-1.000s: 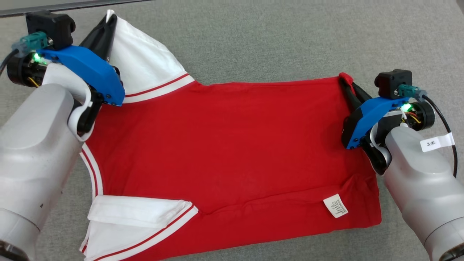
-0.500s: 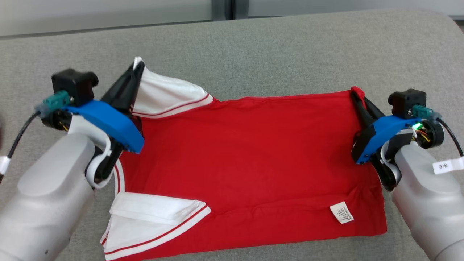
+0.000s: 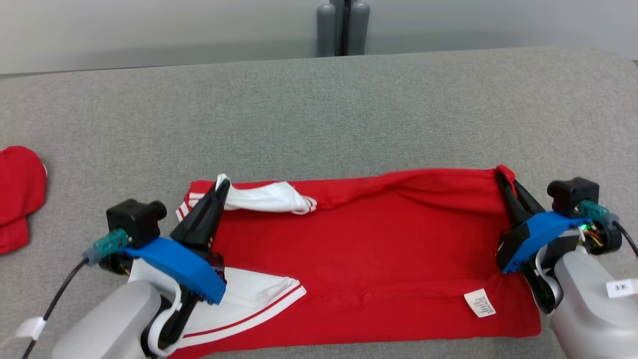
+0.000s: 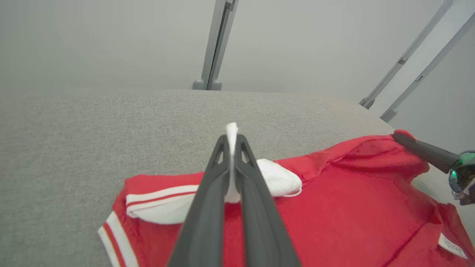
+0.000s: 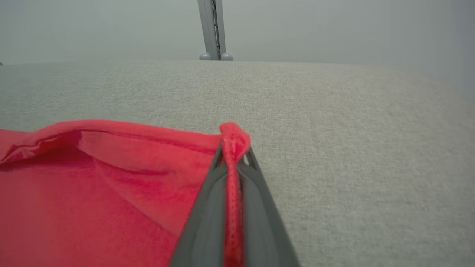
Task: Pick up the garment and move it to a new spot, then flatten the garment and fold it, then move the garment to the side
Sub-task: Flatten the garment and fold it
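A red garment (image 3: 369,259) with white, red-striped sleeves lies spread on the grey cloth surface, its far edge lifted and doubling back toward me. My left gripper (image 3: 222,183) is shut on the white far sleeve (image 3: 264,197), whose cloth pokes out between the fingers (image 4: 232,139). My right gripper (image 3: 503,174) is shut on the garment's far right red corner (image 5: 233,139). The near sleeve (image 3: 254,294) lies flat by my left wrist. A white care label (image 3: 479,302) shows near the front right hem.
Another red cloth item (image 3: 17,192) sits at the far left edge of the surface. A grey post (image 3: 343,27) stands behind the far edge. Bare grey surface (image 3: 349,109) stretches beyond the garment.
Both grippers have drawn the garment's far edge toward me, folding it over the body. The camera has tilted up, bringing the surface's far edge, the post and the other red item into view.
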Robot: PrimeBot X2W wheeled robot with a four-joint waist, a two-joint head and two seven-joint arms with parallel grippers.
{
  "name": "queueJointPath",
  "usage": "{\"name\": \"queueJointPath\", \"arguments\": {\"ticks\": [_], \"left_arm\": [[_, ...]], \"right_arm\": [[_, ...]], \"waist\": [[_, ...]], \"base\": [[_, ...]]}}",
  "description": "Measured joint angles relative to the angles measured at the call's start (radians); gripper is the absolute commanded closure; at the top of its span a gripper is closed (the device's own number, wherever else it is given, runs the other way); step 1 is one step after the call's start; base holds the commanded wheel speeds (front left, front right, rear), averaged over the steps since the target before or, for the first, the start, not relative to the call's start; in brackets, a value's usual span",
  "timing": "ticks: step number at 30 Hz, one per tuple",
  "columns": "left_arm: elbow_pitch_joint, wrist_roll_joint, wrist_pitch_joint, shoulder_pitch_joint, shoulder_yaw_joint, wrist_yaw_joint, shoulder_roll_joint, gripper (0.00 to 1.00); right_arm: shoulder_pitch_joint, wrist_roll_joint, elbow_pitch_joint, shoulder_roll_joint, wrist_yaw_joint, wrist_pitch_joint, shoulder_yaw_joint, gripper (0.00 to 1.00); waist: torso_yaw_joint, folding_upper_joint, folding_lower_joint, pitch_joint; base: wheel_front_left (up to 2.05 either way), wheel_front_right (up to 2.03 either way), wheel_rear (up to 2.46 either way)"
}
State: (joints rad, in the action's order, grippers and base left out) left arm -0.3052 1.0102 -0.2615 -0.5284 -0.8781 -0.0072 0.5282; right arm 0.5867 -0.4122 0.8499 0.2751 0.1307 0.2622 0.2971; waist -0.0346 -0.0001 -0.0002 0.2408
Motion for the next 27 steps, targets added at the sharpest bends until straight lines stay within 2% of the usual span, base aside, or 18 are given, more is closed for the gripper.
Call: {"name": "queueJointPath", "arguments": {"ticks": [12, 19, 20, 21, 22, 23, 27], "left_arm": [[0.073, -0.001, 0.000, 0.188, 0.106, 0.051, 0.005, 1.00], [0.070, -0.012, 0.000, 0.268, 0.129, 0.049, -0.024, 1.00], [0.067, -0.016, 0.000, 0.276, 0.129, 0.049, -0.027, 1.00], [0.064, -0.017, 0.000, 0.284, 0.131, 0.049, -0.032, 0.83], [0.063, -0.020, 0.000, 0.292, 0.136, 0.051, -0.038, 0.18], [0.063, -0.030, 0.000, 0.299, 0.150, 0.055, -0.043, 0.00], [0.077, -0.099, 0.000, 0.328, 0.242, 0.076, -0.063, 0.00]], "right_arm": [[-0.174, 0.064, -0.169, -0.024, 0.000, 0.000, -0.117, 1.00], [-0.291, 0.081, -0.275, -0.053, 0.000, 0.000, -0.176, 0.98], [-0.305, 0.082, -0.289, -0.057, 0.000, 0.000, -0.186, 0.56], [-0.317, 0.082, -0.299, -0.062, 0.000, 0.000, -0.195, 0.09], [-0.331, 0.082, -0.309, -0.067, 0.000, 0.000, -0.205, 0.00], [-0.344, 0.082, -0.322, -0.071, 0.000, 0.000, -0.214, 0.00], [-0.388, 0.086, -0.402, -0.077, 0.000, 0.000, -0.251, 0.00]], "waist": [[0.015, 0.0001, 0.0001, -0.026], [0.016, 0.0001, 0.0001, -0.046], [0.014, 0.0001, 0.0001, -0.048], [0.013, 0.0001, 0.0001, -0.050], [0.012, 0.0001, 0.0001, -0.052], [0.011, 0.0001, 0.0001, -0.054], [0.008, 0.0001, 0.0001, -0.059]], "base": [[0.00, 0.00, 0.00], [0.00, 0.00, 0.00], [0.00, 0.00, 0.00], [0.00, 0.00, 0.00], [0.00, 0.00, 0.00], [0.00, 0.00, 0.00], [0.00, 0.00, 0.00]]}}
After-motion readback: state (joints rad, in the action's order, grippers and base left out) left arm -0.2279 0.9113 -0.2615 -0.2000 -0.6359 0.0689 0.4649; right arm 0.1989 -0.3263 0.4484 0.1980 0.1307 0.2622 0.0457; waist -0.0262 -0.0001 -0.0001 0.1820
